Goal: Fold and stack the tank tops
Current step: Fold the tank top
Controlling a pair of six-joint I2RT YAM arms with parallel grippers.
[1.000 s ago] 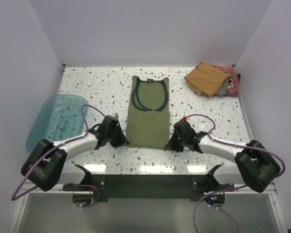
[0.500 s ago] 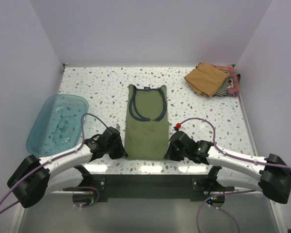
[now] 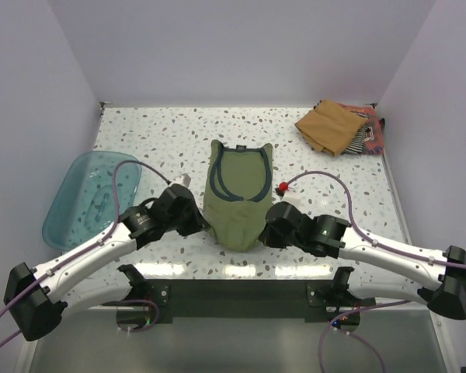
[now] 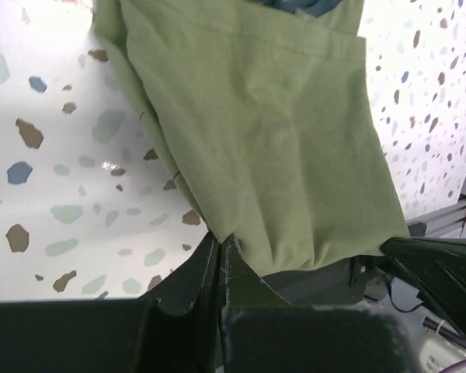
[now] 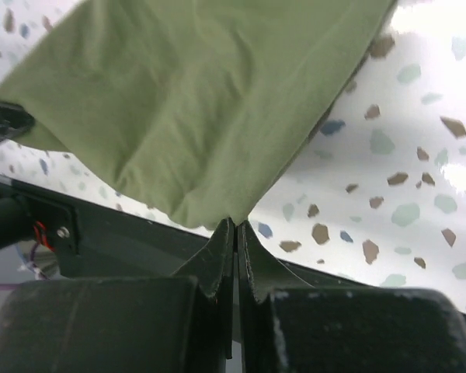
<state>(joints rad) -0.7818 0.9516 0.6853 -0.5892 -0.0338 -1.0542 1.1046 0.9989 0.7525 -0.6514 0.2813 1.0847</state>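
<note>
Cloth like the olive green tank top (image 3: 238, 194) was soft, light and limp, so you gripped it by the hem corners: your left pincer (image 4: 221, 250) was clenched on one, your right pincer (image 5: 234, 227) on the other. It lay at the middle of the counter (image 3: 140, 136), hem end lifted; the other tank tops (image 3: 338, 128) sat heaped at the far right.

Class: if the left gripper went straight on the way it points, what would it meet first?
The olive tank top that the left gripper holds; beyond that cloth, probably speckled table.
</note>
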